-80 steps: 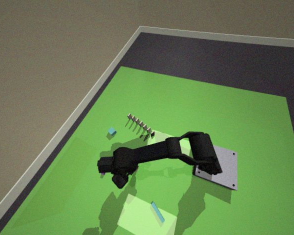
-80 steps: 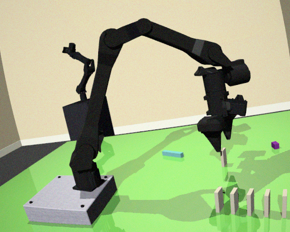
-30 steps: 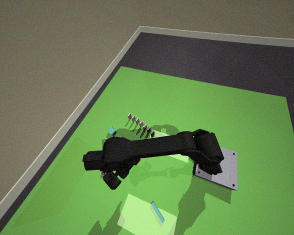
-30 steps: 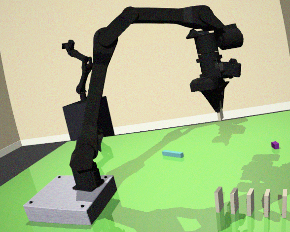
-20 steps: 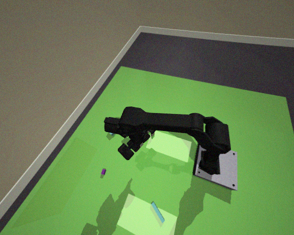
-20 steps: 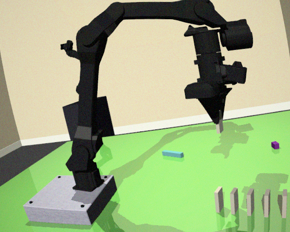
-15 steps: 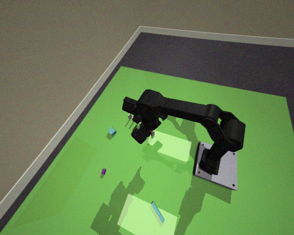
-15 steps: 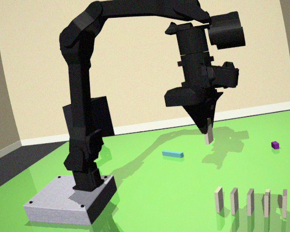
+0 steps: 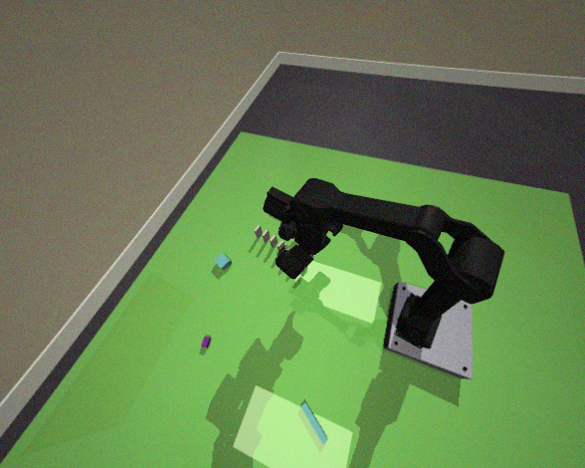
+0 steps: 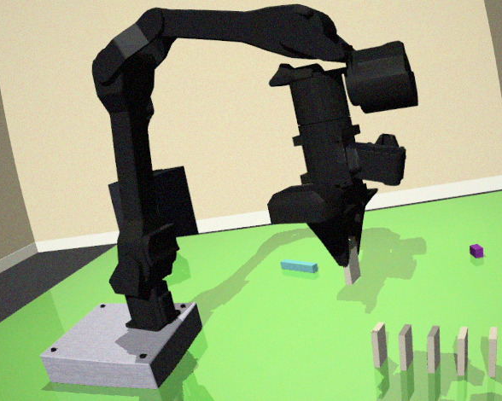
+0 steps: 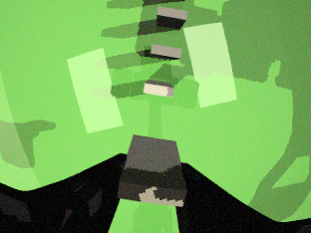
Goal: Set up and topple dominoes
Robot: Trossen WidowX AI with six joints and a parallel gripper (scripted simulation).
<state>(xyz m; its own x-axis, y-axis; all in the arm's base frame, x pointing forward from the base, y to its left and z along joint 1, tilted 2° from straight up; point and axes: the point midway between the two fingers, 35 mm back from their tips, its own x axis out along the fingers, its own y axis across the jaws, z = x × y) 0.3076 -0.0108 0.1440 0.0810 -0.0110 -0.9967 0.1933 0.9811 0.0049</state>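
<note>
Several thin beige dominoes stand upright in an evenly spaced row; one end domino point(image 10: 378, 345) point(image 11: 158, 90) is on the robot-base side, and another domino point(image 9: 258, 231) is at the far end in the top view. The arm hides part of the row there. My gripper point(image 10: 349, 258) is shut on a domino point(image 10: 352, 275) point(image 11: 153, 156), held upright above the green surface, its lower part sticking out below the fingertips. In the wrist view it appears just below the row's end, roughly in line with it. The fingertips are hidden in the top view.
A purple block point(image 9: 206, 342) point(image 10: 475, 250) and a teal cube point(image 9: 223, 261) lie away from the row. A teal bar point(image 9: 313, 422) point(image 10: 299, 265) lies farther off. The arm stands on its grey base plate point(image 9: 454, 335) point(image 10: 96, 370). Bright patches and arm shadows cross the green surface.
</note>
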